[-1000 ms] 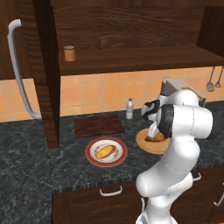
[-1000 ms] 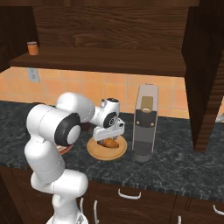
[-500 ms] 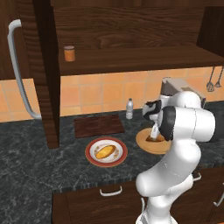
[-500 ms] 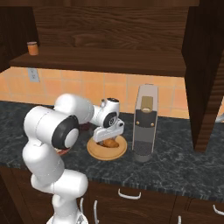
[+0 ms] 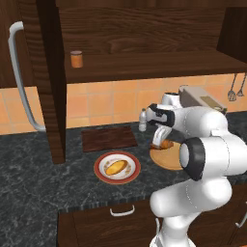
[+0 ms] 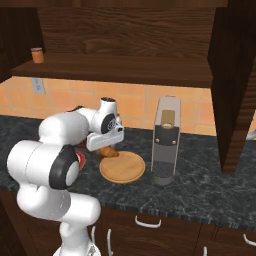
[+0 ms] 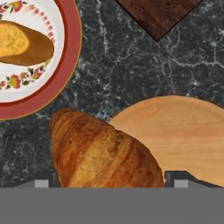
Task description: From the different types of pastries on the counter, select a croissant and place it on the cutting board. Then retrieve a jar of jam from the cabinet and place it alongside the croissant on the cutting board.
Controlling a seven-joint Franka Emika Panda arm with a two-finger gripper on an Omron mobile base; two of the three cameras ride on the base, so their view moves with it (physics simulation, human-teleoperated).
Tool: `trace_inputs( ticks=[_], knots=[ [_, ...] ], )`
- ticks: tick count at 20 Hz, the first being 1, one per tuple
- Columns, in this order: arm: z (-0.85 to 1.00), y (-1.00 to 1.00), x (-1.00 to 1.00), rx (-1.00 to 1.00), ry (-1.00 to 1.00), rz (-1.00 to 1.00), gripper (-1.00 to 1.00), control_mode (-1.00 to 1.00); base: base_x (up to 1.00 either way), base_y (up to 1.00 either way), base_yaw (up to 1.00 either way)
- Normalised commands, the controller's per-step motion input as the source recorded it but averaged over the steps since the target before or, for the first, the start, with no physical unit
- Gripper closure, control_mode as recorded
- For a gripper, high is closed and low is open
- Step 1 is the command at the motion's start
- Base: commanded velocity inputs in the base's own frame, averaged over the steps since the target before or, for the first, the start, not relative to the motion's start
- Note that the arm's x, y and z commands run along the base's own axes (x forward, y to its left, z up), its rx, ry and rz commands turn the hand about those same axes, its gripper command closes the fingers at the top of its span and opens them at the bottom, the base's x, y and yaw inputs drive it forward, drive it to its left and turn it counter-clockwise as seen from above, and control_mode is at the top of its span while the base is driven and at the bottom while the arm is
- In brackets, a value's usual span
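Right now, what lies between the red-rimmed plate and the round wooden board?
In the hand view, bare dark counter separates the red-rimmed plate from the round wooden board; the croissant hangs over that gap.

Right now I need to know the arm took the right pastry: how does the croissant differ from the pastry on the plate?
The croissant is ridged, dark brown and sits between the gripper fingertips, above the round wooden board's edge. The pastry is smooth, golden yellow and lies untouched on the red-rimmed plate. Both are oblong baked goods.
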Motion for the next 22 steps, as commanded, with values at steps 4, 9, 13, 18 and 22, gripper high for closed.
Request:
trace_inputs(
  ticks=[4, 9, 13, 18, 22],
  knots=[
    [0.16, 0.94, 0.13, 0.00, 0.01, 0.00, 1.00, -1.00, 0.00, 0.00, 0.00],
    [0.00, 0.72, 0.16, 0.00, 0.00, 0.00, 1.00, -1.00, 0.00, 0.00, 0.00],
    [0.00, 0.51, 0.62, 0.00, 0.00, 0.00, 1.00, -1.00, 0.00, 0.00, 0.00],
    [-0.02, 0.34, 0.68, 0.00, -0.04, 0.00, 1.00, -1.00, 0.00, 0.00, 0.00],
    [-0.20, 0.09, 0.70, 0.00, -0.02, 0.00, 1.00, -1.00, 0.00, 0.00, 0.00]
  ],
)
